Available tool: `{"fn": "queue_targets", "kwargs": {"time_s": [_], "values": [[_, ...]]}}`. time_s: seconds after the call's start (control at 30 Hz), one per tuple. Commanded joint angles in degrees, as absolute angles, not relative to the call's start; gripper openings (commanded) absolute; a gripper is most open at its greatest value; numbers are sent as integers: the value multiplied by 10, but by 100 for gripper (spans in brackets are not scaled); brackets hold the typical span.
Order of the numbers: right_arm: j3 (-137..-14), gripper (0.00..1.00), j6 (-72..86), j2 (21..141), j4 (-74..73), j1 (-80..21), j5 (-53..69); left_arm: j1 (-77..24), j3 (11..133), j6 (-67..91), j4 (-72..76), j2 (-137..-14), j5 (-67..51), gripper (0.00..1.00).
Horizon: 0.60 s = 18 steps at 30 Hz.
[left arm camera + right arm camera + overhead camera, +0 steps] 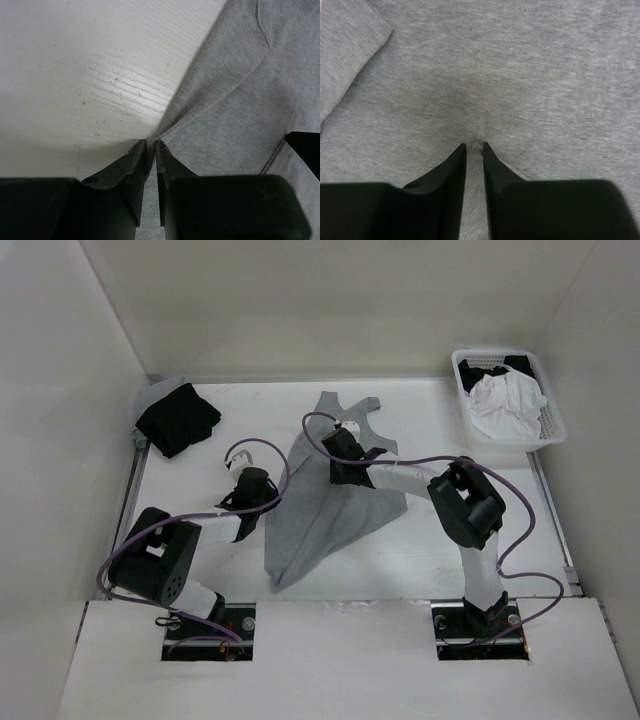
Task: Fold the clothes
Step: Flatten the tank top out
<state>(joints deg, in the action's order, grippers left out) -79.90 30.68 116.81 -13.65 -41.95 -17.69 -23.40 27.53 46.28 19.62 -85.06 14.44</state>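
A black garment [178,420] lies bunched in the upper left of the tabletop [420,550]. Right of it, the left tool [151,144] has its jaws drawn narrow, pinching the left edge of the grey tank top [320,510], where the fabric gathers to a point. The tank top lies at centre frame, straps toward the top. The right tool [474,146] is narrow too, nipping a small pucker of its cloth. At upper right a white basket [553,425] holds a white garment [505,405].
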Motion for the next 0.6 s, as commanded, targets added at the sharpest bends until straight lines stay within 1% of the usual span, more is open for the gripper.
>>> {"fn": "queue_targets", "kwargs": {"time_s": [0.0,0.07,0.2,0.33,0.4,0.5,0.57], "values": [[-811,14,305,1164,-142,-416,-193,-231,292,477,228,-864,130,11],[-808,7,305,1155,-135,-416,-197,-229,294,483,238,-871,124,9],[-788,1,300,1124,-113,-416,-200,-226,301,493,250,-882,120,8],[-736,0,300,1058,-93,-419,-211,-222,310,508,261,-894,119,6],[-671,0,302,988,-75,-423,-214,-217,323,517,265,-902,119,5],[-572,0,316,885,-60,-461,-214,-200,351,531,268,-920,117,4],[-545,0,330,868,-57,-471,-206,-197,358,539,268,-928,112,4]]}}
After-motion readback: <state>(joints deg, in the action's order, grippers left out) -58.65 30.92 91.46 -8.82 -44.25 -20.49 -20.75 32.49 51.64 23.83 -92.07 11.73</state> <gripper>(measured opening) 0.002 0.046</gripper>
